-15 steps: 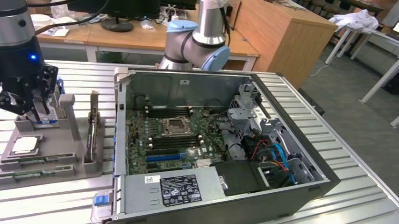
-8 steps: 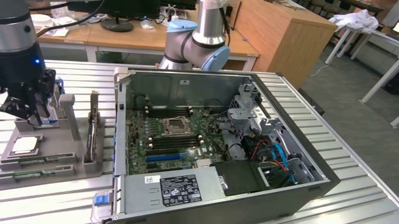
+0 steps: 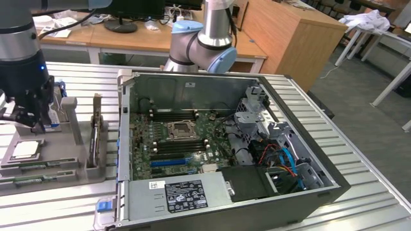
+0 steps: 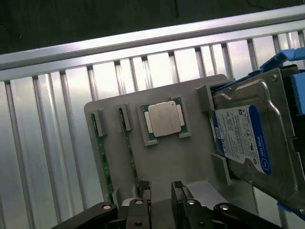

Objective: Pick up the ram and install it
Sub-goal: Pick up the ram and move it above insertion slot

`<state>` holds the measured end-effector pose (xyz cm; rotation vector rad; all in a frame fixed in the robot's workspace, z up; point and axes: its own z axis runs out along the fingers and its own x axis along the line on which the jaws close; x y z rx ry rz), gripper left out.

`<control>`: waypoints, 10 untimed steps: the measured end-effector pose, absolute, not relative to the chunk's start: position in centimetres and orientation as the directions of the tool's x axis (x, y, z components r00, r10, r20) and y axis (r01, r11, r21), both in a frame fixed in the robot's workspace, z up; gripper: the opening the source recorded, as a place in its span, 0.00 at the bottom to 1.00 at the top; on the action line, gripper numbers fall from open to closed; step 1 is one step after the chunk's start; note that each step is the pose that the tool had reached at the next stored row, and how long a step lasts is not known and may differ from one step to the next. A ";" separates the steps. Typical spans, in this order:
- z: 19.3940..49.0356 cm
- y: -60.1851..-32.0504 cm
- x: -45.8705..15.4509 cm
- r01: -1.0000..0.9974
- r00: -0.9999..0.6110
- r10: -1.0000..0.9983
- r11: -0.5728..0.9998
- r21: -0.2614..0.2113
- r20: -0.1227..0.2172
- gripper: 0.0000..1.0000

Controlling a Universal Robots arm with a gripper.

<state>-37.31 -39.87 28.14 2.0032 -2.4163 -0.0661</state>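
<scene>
The tool (image 4: 161, 190) hangs over the grey holder (image 4: 167, 162), its fingers a little apart and with nothing between them. The ram (image 4: 129, 148) sits on its edge in a slot of this holder, near the tool, beside a second green stick (image 4: 102, 152). The holder lies on the slatted counter (image 4: 47, 152).
</scene>
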 end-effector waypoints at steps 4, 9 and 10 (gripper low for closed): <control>27.6 -39.9 -37.3 -0.993 -0.113 -0.993 0.112 0.034 -0.025 0.31; 26.8 -41.3 -37.3 -0.994 -0.102 -0.995 0.100 0.048 -0.024 0.31; 26.7 -41.7 -37.3 -0.994 -0.101 -0.995 0.100 0.051 -0.023 0.31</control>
